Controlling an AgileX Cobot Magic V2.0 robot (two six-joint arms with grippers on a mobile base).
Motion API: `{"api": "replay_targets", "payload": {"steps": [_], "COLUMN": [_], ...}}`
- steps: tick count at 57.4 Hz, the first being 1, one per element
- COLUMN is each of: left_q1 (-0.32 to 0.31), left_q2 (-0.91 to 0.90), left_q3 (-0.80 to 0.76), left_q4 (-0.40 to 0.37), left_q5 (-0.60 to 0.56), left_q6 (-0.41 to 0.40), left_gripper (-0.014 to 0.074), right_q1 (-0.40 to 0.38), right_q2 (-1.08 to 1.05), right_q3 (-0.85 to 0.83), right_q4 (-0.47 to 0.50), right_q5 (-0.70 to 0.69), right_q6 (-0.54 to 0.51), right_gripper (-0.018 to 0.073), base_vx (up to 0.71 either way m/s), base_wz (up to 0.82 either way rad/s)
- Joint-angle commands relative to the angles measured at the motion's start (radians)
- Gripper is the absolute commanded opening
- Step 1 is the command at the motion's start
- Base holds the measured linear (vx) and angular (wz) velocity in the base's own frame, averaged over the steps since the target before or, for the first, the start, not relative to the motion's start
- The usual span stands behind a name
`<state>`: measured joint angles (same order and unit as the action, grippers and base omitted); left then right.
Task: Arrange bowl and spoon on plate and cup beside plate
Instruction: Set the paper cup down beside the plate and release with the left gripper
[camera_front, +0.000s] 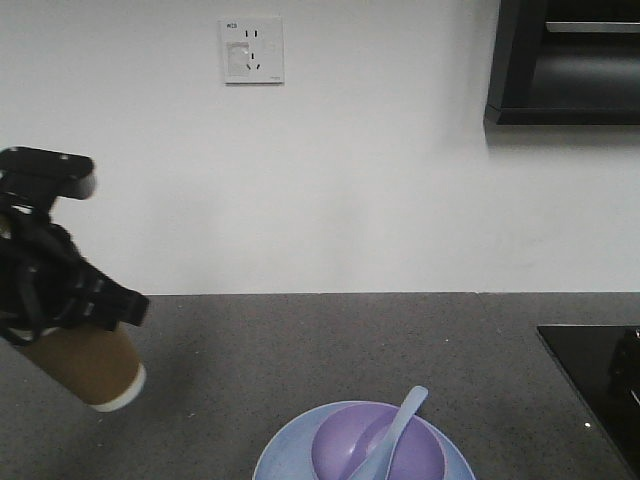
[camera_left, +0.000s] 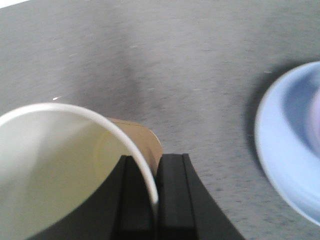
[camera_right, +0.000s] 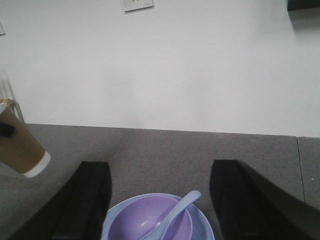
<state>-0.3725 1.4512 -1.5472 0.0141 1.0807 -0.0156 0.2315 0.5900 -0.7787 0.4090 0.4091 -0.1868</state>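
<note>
Between left claw (camera_left: 156, 195) fingers, cup (camera_left: 55, 170)

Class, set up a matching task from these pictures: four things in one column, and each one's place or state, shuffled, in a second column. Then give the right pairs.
Things:
1. cup
2. spoon
3. bowl
4. right gripper

Places or states:
A. sits on the plate
B. open, holding nothing
C. scoop inside the bowl
D. held tilted above the counter by the left gripper

Pairs: 1-D, 2-C, 3-A, 4-B
</note>
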Motion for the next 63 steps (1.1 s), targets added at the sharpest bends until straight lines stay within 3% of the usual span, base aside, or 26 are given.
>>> {"api": "replay_targets", "payload": {"steps": [1, 15, 29, 38, 55, 63], "left_q1": [-0.079, -0.209, -0.238, -0.238, -0.238, -0.238], "left_q2": [0.02, 0.134, 0.167, 0.167, 0.161, 0.135], "left_q3": [-0.043, -0.043, -0.043, -0.043, -0.055, -0.098], "left_q4": [-0.003, -0.003, -0.003, -0.003, -0.002, 0.021], "left_q5": [-0.047, 0.013, 0.039, 0.043, 0.048, 0.043], "left_q6": [-0.015, -0.011, 0.041, 0.041, 0.049, 0.049], "left_gripper": [0.0, 0.0004, 0.0054, 0.0163, 0.0467, 0.0542], "right_q1": [-0.003, -0.003, -0.003, -0.003, -0.003, -0.003], "right_q2": [0.009, 0.009, 0.009, 0.009, 0.009, 0.009], "right_q3": [-0.026, -0.026, -0.026, -0.026, -0.026, -0.026], "right_q4": [0.006, 0.006, 0.006, 0.006, 0.006, 0.006], "right_q5": [-0.081, -0.081, -0.081, -0.081, -0.081, -0.081], "right_q6": [-0.004, -0.004, -0.004, -0.004, -0.004, -0.004], "right_gripper": [0.0498, 0.0498, 0.0498, 0.0498, 0.0498, 0.0498], "base_vx": [0.0, 0.0, 0.0, 0.0, 0.0, 0.0], "base_wz": [0.0, 0.0, 0.0, 0.0, 0.0, 0.0]}}
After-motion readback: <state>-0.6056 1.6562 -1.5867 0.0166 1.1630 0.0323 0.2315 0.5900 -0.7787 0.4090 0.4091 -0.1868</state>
